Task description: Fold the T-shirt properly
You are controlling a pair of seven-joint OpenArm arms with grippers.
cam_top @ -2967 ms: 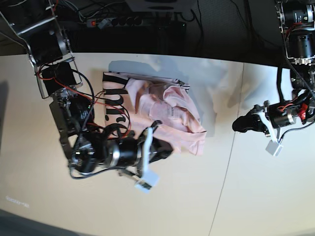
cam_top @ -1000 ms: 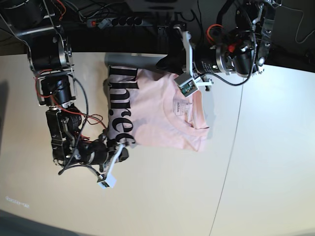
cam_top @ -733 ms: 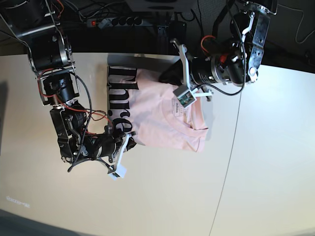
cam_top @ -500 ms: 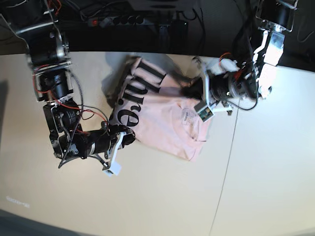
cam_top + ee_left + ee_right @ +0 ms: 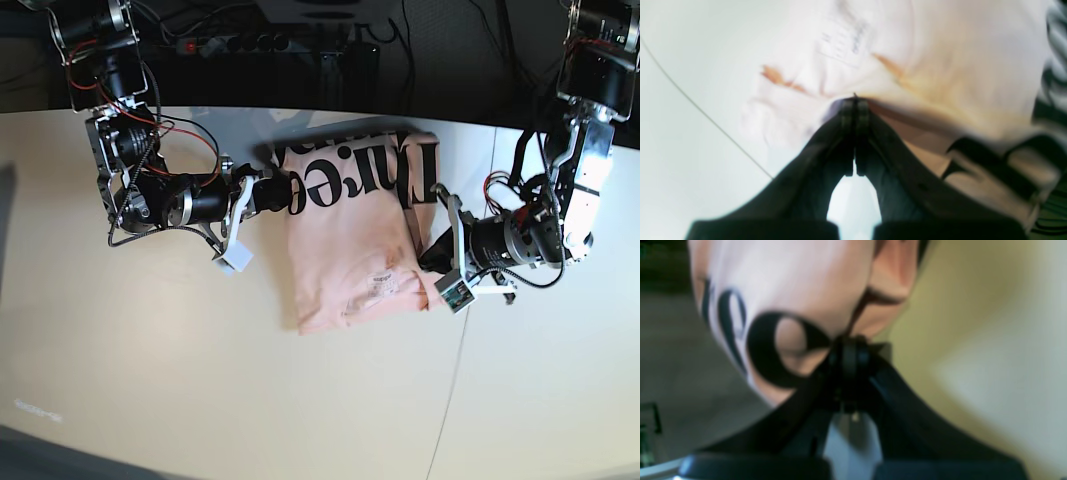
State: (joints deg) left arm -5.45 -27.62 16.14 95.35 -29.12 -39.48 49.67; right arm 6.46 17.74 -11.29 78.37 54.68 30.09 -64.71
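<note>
The pale pink T-shirt (image 5: pixel 350 240) is held up over the middle of the table, its black lettering (image 5: pixel 360 165) along the far side and a small white label (image 5: pixel 385 285) near the front. My right gripper (image 5: pixel 283 192), at the shirt's far-left corner, is shut on the fabric; the right wrist view shows its tips (image 5: pixel 848 343) pinching cloth beside a black letter (image 5: pixel 773 350). My left gripper (image 5: pixel 428 258) is shut on the shirt's right edge. In the blurred left wrist view its tips (image 5: pixel 855 100) pinch a pink fold, with the label (image 5: pixel 843 43) beyond.
A power strip (image 5: pixel 270 45) and dark cables run behind the table's back edge. A thin seam (image 5: pixel 465 330) crosses the tabletop right of the shirt. Bare pale tabletop (image 5: pixel 200 380) lies in front.
Both arms swung round with the shirt in their grip. The right gripper went from front-left to far-left, the left gripper from the far side to front-right. The lettering now runs along the far side.
</note>
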